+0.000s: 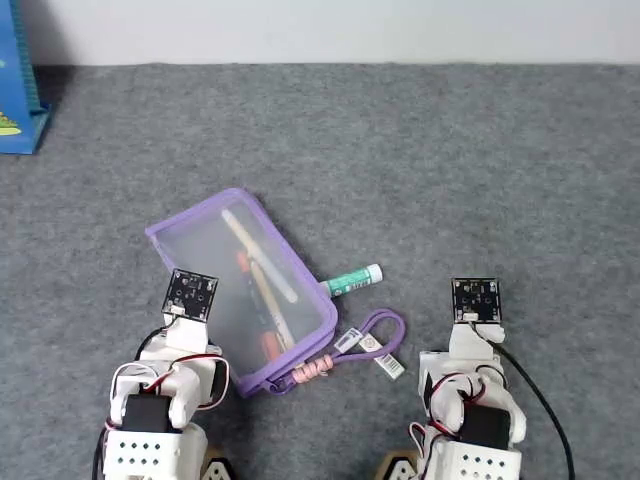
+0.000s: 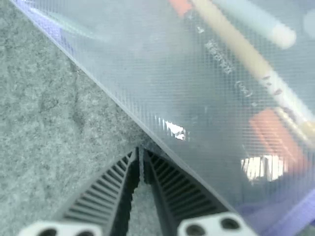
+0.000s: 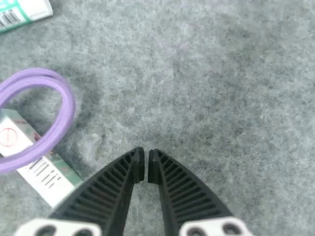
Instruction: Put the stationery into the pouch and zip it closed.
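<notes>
A clear pouch (image 1: 240, 290) with purple trim lies on the grey carpet, with pens and an orange-capped marker inside (image 2: 246, 59). A green-and-white glue stick (image 1: 354, 281) lies outside it, next to its zipper end. The pouch's purple loop strap (image 1: 385, 335) and paper tags (image 3: 34, 162) trail toward the right arm. My left gripper (image 2: 141, 155) is shut, its tips at the pouch's near edge, holding nothing. My right gripper (image 3: 146, 158) is shut over bare carpet, just beside the purple loop (image 3: 44, 113).
A blue box (image 1: 18, 90) stands at the far left edge by the wall. Grey carpet (image 1: 480, 170) stretches open across the back and right. Both arm bases sit at the near edge.
</notes>
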`<state>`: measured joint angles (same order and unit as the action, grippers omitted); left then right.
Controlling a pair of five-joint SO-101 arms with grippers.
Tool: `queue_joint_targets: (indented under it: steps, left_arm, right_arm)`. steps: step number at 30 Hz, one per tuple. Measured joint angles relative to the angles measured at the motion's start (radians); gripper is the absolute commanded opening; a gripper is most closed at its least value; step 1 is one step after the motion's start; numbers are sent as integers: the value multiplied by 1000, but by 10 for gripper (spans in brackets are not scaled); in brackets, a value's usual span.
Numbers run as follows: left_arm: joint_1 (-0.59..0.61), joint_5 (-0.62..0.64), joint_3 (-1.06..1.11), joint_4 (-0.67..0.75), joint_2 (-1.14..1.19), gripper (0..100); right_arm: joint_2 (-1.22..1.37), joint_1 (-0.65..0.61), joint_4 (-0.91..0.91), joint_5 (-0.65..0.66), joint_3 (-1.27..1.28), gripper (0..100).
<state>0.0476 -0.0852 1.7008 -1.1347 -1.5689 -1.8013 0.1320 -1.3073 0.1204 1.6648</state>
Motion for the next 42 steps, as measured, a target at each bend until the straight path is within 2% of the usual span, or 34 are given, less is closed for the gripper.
queue_joint_targets:
  steps: [3,9,14,21,26,33,36,42]
  left_arm:
    - [0,0,0,0,0,15]
    - [0,0,0,0,0,15]
    - [0,0,0,0,0,15]
    - [0,0,0,0,0,15]
    - [0,0,0,0,0,15]
    - [0,0,0,0,0,15]
    - [-2,0,0,0,0,15]
    - [-2,0,0,0,0,15]
  right_arm:
    - [-2,34,66,78,-31,40]
    - [0,72,209,350,-52,36]
    - [0,64,215,371,-106,36]
    - [-5,-120,34,358,-310,39]
    - [46,-147,14,354,-399,40]
    - [359,-166,11,382,-565,40]
    - [542,-235,11,390,-620,53]
    - [813,-450,12,390,-644,187]
